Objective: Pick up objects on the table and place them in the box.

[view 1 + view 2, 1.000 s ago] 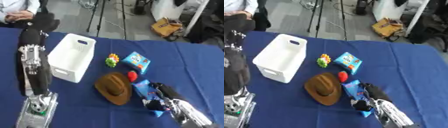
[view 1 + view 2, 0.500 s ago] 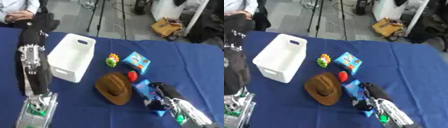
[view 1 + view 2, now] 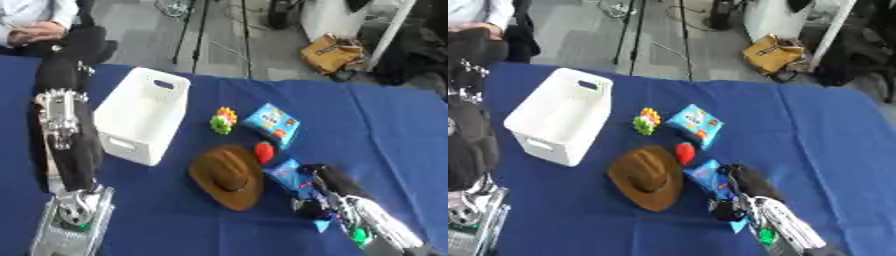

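A dark blue cloth covers the table (image 3: pixel 411 130), with a grey floor, stand legs and clutter beyond its far edge.

Nearest the camera, the robot's right hand (image 3: pixel 325 187) reaches in from the lower right and lies over a small blue snack packet (image 3: pixel 287 174). Its dark fingers are curled down onto the packet's near end and look to be pinching it, though the packet still appears to rest on the cloth. The left hand is raised along the left edge, open and empty.

Just left of the packet sits a brown felt cowboy hat (image 3: pixel 229 175), with a small red strawberry-shaped toy (image 3: pixel 264 152) touching its far brim. Further back lie a larger light blue snack bag (image 3: pixel 271 124) and, beside it, a green and yellow knobbly toy (image 3: pixel 223 120). The white plastic box (image 3: pixel 140 116) stands open and empty at the far left.

The risk I see: the packet is thin and slippery-looking, so it may slide out on lifting. Carrying it to the box means crossing over the hat, which the arm could knock.
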`<act>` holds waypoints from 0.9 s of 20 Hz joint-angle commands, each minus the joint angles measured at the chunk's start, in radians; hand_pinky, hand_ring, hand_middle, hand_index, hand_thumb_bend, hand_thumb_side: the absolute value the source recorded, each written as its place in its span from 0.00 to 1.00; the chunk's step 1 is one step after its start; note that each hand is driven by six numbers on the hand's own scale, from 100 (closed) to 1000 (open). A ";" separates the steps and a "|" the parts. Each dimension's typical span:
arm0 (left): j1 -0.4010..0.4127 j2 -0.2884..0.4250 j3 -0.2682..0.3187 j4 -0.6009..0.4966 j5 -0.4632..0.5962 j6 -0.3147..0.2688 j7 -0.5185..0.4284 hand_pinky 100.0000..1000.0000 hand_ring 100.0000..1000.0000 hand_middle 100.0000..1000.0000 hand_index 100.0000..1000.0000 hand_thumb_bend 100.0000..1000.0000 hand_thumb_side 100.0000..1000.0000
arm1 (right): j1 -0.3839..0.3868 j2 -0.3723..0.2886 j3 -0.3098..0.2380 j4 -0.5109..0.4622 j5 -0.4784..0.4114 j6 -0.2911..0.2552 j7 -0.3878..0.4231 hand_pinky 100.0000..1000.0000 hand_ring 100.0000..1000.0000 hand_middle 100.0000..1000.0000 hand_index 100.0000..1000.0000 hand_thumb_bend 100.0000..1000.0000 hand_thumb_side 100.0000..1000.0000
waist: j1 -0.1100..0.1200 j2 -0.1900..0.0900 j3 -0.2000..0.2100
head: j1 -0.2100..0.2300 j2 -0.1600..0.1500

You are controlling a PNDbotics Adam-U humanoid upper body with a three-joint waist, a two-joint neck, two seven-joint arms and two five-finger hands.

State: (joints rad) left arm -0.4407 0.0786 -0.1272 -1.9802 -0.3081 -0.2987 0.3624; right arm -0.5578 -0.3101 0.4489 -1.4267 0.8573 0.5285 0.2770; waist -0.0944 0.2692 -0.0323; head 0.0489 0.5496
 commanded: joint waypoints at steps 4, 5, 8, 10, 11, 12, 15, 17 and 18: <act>-0.012 -0.005 -0.006 -0.020 0.003 0.000 -0.002 0.78 0.69 0.69 0.69 0.00 1.00 | 0.003 -0.025 -0.007 -0.017 -0.007 0.020 -0.006 0.38 0.62 0.59 0.72 0.00 0.14 | 0.005 -0.011 -0.004 | -0.006 -0.012; -0.012 -0.005 -0.006 -0.020 0.003 0.000 -0.002 0.78 0.69 0.69 0.69 0.00 1.00 | 0.003 -0.027 -0.008 -0.021 -0.010 0.025 -0.009 0.38 0.62 0.59 0.72 0.00 0.14 | 0.005 -0.012 -0.003 | -0.006 -0.012; -0.011 -0.007 -0.006 -0.020 0.003 0.001 -0.003 0.78 0.69 0.69 0.69 0.00 1.00 | 0.002 -0.035 -0.012 -0.037 -0.018 0.035 -0.016 0.35 0.60 0.56 0.69 0.00 0.15 | 0.005 -0.013 -0.004 | -0.007 -0.013; -0.010 -0.007 -0.006 -0.020 0.002 0.002 -0.003 0.78 0.69 0.69 0.69 0.00 1.00 | 0.001 -0.048 -0.017 -0.059 -0.025 0.043 -0.018 0.34 0.59 0.55 0.68 0.00 0.14 | 0.005 -0.014 -0.006 | -0.005 -0.013; -0.010 -0.008 -0.006 -0.020 0.002 0.002 -0.003 0.78 0.69 0.69 0.69 0.00 1.00 | 0.001 -0.055 -0.018 -0.072 -0.028 0.047 -0.017 0.34 0.59 0.55 0.68 0.00 0.14 | 0.005 -0.015 -0.007 | -0.004 -0.014; -0.009 -0.008 -0.006 -0.020 0.002 0.002 -0.003 0.78 0.69 0.69 0.69 0.00 1.00 | 0.002 -0.060 -0.019 -0.082 -0.031 0.051 -0.015 0.33 0.58 0.54 0.67 0.00 0.14 | 0.005 -0.015 -0.008 | -0.003 -0.014; -0.006 -0.007 -0.006 -0.020 0.002 0.002 -0.003 0.78 0.69 0.69 0.69 0.00 1.00 | 0.003 -0.077 -0.024 -0.116 -0.040 0.064 -0.008 0.31 0.57 0.53 0.65 0.00 0.14 | 0.003 -0.016 -0.014 | -0.001 -0.015; -0.005 -0.006 -0.006 -0.020 0.002 0.002 -0.003 0.78 0.69 0.69 0.69 0.00 1.00 | 0.004 -0.088 -0.027 -0.139 -0.045 0.073 -0.007 0.29 0.56 0.51 0.64 0.00 0.14 | 0.003 -0.016 -0.016 | 0.001 -0.015; -0.005 -0.006 -0.006 -0.020 0.002 0.002 -0.003 0.78 0.69 0.69 0.69 0.00 1.00 | 0.005 -0.095 -0.028 -0.151 -0.047 0.077 -0.006 0.29 0.56 0.51 0.64 0.00 0.14 | 0.003 -0.016 -0.017 | 0.002 -0.015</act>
State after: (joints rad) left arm -0.4387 0.0772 -0.1276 -1.9802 -0.3080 -0.2972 0.3606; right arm -0.5441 -0.3709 0.4356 -1.5409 0.8173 0.5982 0.2723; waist -0.0940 0.2706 -0.0479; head 0.0491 0.5418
